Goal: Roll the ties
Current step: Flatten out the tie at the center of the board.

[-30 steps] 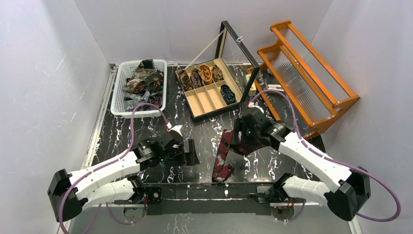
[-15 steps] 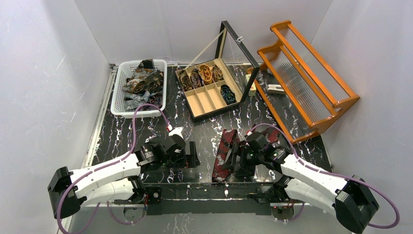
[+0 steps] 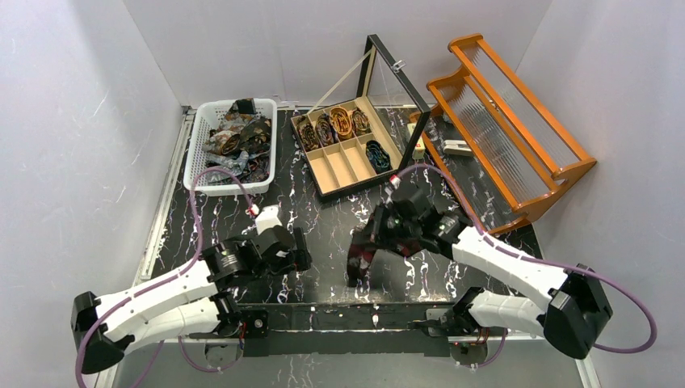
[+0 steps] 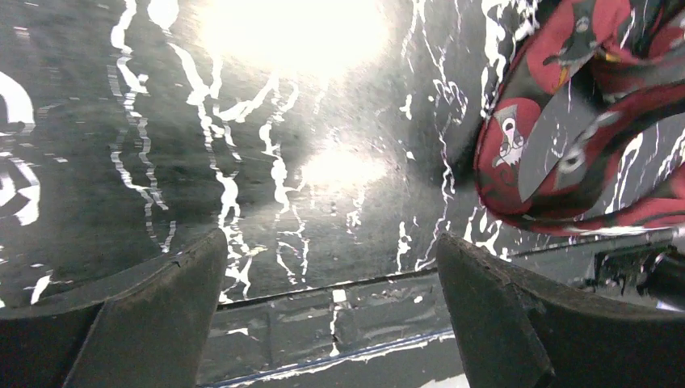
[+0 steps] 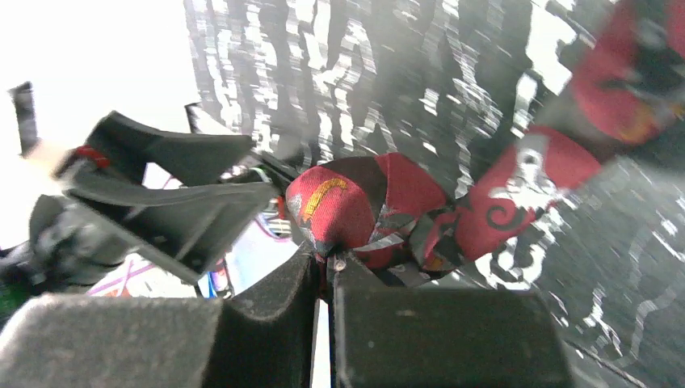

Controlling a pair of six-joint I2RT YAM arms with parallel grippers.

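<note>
With the right gripper [image 5: 323,263], clamps shut on a bunched end of the red-and-black patterned fabric necktie [image 5: 355,206], between the arms near the black marbled table's [image 3: 323,222] front edge (left gripper [image 4: 329,242] gaping, empty). Could slip loose: thin pinch on slick cloth.

Glossy marbled table [image 3: 327,220], patterned cloth tie [image 5: 349,202], perhaps satin; white plastic basket [image 3: 194,145].

A black table [image 3: 323,218] with thin white lines fills the middle. White walls [image 3: 73,121] stand close on its left, back and right. At the table's far right is an orange wooden rack [image 3: 505,121]. At its far left is a white basket [image 3: 230,188]. A wooden box [image 3: 343,162] with a raised glass lid [image 3: 396,89] sits between them. A bright spot of light [image 4: 291,32] shines on the table.
</note>
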